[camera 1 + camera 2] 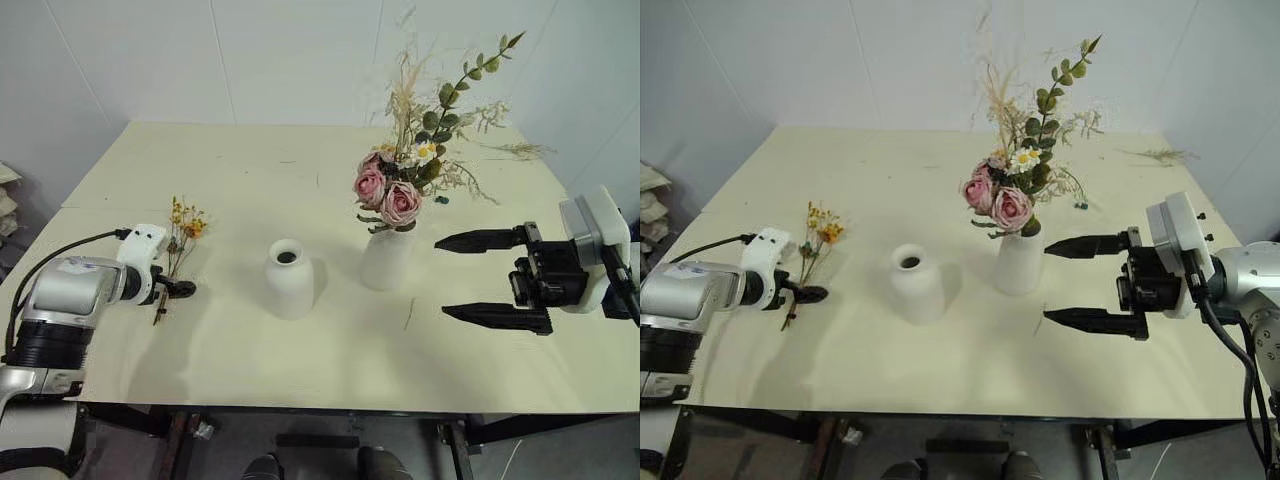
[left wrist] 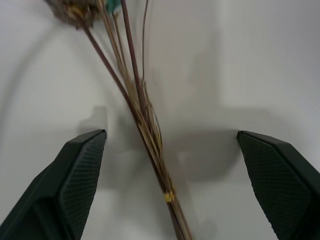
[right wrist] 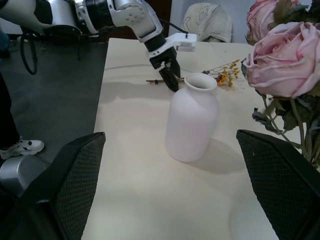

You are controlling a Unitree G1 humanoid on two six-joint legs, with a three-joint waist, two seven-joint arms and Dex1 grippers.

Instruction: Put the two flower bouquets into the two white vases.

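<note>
By the table's right edge, at about three o'clock on the cream table, the right gripper hangs level with its two black fingers spread wide and nothing between them. It points toward the table's middle, just beside the tall white vase but apart from it.

At about eight o'clock the left gripper tilts down over the stems of the small yellow-orange sprig. In the left wrist view its fingers stand wide to either side of the thin brown stems, which run between them and touch neither pad. The sprig lies flat on the table, its stem ends toward the front edge and its yellow-orange heads pointing toward twelve o'clock.

At the table's centre stands the shorter rounded vase, upright, matte white, with a narrow dark mouth and nothing in it. At three o'clock from it, near but apart, the tall white vase holds the big bouquet: two pink roses low at its rim, white daisies above them, green leafy sprays and pale dried grasses rising highest toward the back wall.

Farther back, toward two o'clock, a loose pale dried twig lies on the table near its far right edge.
</note>
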